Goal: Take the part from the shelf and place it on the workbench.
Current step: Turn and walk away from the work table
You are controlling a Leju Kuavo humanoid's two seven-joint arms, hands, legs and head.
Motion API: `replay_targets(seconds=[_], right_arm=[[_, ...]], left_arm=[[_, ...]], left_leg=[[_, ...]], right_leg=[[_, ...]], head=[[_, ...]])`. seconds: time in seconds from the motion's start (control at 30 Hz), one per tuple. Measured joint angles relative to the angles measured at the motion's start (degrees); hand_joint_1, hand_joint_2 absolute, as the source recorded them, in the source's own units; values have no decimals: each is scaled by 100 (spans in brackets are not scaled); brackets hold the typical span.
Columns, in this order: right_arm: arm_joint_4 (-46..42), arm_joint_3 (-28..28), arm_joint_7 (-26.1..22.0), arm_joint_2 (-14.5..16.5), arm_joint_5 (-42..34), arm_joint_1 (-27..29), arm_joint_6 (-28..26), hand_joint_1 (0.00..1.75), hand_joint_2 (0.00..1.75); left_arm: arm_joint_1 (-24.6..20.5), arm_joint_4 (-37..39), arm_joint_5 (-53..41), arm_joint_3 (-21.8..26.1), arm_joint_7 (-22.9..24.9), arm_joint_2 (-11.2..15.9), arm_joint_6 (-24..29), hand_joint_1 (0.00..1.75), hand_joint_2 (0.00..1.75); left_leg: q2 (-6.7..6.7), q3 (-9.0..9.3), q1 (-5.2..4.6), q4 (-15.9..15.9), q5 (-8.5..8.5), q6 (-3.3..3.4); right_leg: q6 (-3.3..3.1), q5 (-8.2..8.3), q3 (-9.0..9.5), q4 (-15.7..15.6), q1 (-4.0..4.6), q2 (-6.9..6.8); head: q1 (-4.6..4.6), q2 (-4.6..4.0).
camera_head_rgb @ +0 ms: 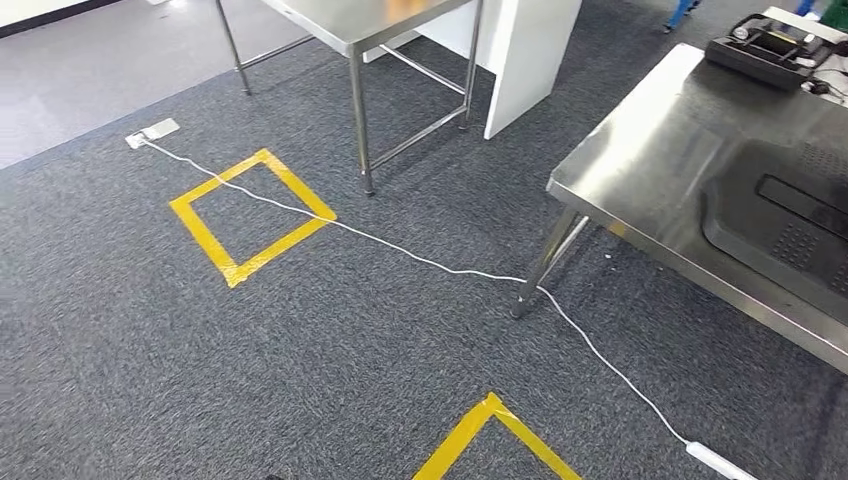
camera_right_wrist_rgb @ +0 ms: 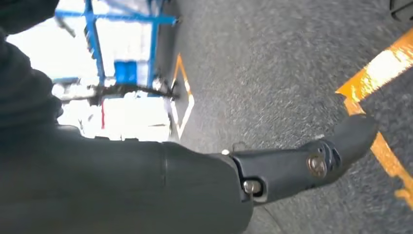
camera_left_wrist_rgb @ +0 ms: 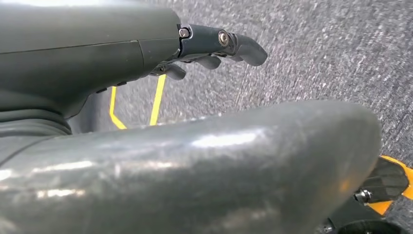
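Left hand (camera_left_wrist_rgb: 214,46) released, fingers apart, right hand (camera_right_wrist_rgb: 292,168) — grasp unclear, workbench (camera_head_rgb: 680,150) cut off

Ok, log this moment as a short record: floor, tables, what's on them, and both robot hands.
floor: grey carpet with yellow tape squares; a white cable runs across it
near table: steel workbench at right, carrying a black tray and a black device at the far end
far table: second steel table beyond the tape
left robot hand: holds nothing, fingers apart, over carpet
right robot hand: nothing seen in it; a blue shelf frame stands in the distance
part: not picked up yet
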Motion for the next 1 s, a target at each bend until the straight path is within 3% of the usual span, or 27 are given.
replay_targets(seconds=[0.03, 0.07, 0.1, 0.17, 0.23, 0.3, 0.33, 0.37, 0.4, 0.47, 0.53, 0.57, 0.63, 0.67, 0.73, 0.77, 0.83, 0.9, 0.97, 1.0], right_arm=[[2, 4, 0, 0, 2, 2, 2, 0, 0], [3, 6, 0, -1, 4, 3, 3, 0, 0], [4, 8, -1, -2, 5, 3, 4, 0, 0], [4, 9, -5, -4, 5, 2, 2, 0, 0], [4, 11, -14, -3, 4, -9, -1, 0, 0], [4, 14, -20, 0, 3, -27, -1, 0, 0], [4, 15, -22, 0, 2, -33, -1, 0, 0], [4, 15, -27, 2, 0, -29, -3, 0, 0], [4, 16, -34, 4, -4, -19, -5, 0, 0], [4, 15, -65, 6, -35, 15, -20, 0, 0], [4, 13, -102, 8, -84, 35, -42, 0, 0], [4, 12, -119, 13, -101, 35, -52, 0, 0], [4, 11, -139, 32, -109, 24, -61, 0, 0], [4, 11, -143, 41, -108, 22, -62, 0, 0], [4, 11, -147, 52, -102, 18, -63, 0, 0], [4, 11, -149, 54, -97, 13, -63, 0, 0], [4, 11, -152, 57, -90, -13, -62, 0, 0], [5, 11, -154, 60, -89, -21, -62, 0, 0], [6, 11, -155, 62, -88, -6, -62, 0, 0], [7, 11, -155, 64, -88, 1, -62, 0, 0]], left_arm=[[5, 0, -5, 1, -19, -1, 25, 0, 0], [14, 0, -14, 3, -62, -1, 55, 0, 0], [23, 0, -26, 4, -122, -1, 86, 0, 0], [32, 0, -61, 6, -242, -2, 140, 0, 0], [33, 0, -83, 6, -292, -3, 166, 0, 0], [59, 1, -86, 6, -306, -2, 176, 0, 0], [77, 1, -90, 6, -311, -1, 185, 0, 0], [92, 2, -107, 6, -327, 0, 206, 0, 0], [96, 2, -150, 4, -368, 1, 254, 0, 0], [87, -1, -326, -26, -575, 0, 488, 0, 0], [84, -3, -516, -88, -824, -2, 813, 0, 0], [85, -2, -548, -114, -884, -2, 924, 0, 0], [86, -2, -453, -120, -851, -1, 1033, 0, 0], [81, -2, -382, -107, -798, -3, 1064, 0, 0], [64, -2, -312, -80, -697, -7, 1115, 0, 0], [58, -2, -302, -70, -661, -8, 1113, 0, 0], [66, 4, -275, -40, -617, -9, 1090, 0, 0], [68, 9, -257, -11, -602, -13, 1082, 0, 0], [48, 9, -254, -3, -599, -20, 1081, 0, 0], [38, 9, -253, -2, -599, -24, 1081, 0, 0]], left_leg=[[-96, -20, 0, 0, 19, 5], [-185, -33, 0, 0, 39, -1], [-279, -42, 2, 0, 60, -16], [-445, -62, -5, 6, 104, -67], [-563, -86, -24, 0, 143, -133], [-656, -107, -22, -36, 193, -208], [-619, -129, -15, -24, 194, -235], [-496, -173, -14, 53, 132, -258], [-320, -263, -15, 242, -9, -277], [20, -547, -9, 929, -445, -313], [110, -772, 14, 1541, -709, -353], [131, -750, 24, 1581, -690, -366], [249, -383, 38, 1025, -408, -371], [394, -147, 24, 631, -281, -366], [568, 119, -8, 143, -160, -309], [570, 134, -35, 78, -165, -273], [411, 98, -42, 52, -130, -186], [266, 72, -19, 15, -79, -100], [107, 38, -5, 0, -39, -40], [20, 19, -7, 0, -25, -21]], right_leg=[[19, -36, -96, 186, -3, 24], [56, 29, -76, 128, -9, 37], [102, 172, 58, -158, -20, 70], [149, 492, 450, -980, -42, 275], [106, 643, 640, -1426, -41, 416], [29, 687, 636, -1467, -26, 334], [-10, 715, 646, -1478, -34, 273], [-60, 744, 653, -1489, -45, 206], [-105, 770, 656, -1499, -56, 128], [-154, 788, 647, -1499, -39, -32], [-158, 788, 638, -1496, -21, -211], [-158, 785, 638, -1495, -18, -297], [-143, 766, 659, -1491, -20, -443], [-120, 747, 664, -1485, -6, -506], [-59, 705, 661, -1473, 41, -618], [-31, 694, 670, -1474, 61, -679], [18, 678, 689, -1476, 58, -755], [44, 537, 601, -1277, 31, -476], [10, 216, 290, -618, 8, -88], [-7, 62, 91, -214, 5, -8]], head=[[0, 0], [0, 0], [0, 0], [4, 0], [2, 0], [-1, 0], [-2, 0], [-14, 0], [-35, 0], [-68, 0], [-72, 0], [-74, 0], [-77, 0], [-81, 0], [-62, 0], [-47, 0], [-24, 0], [-10, 0], [19, 0], [25, 0]])
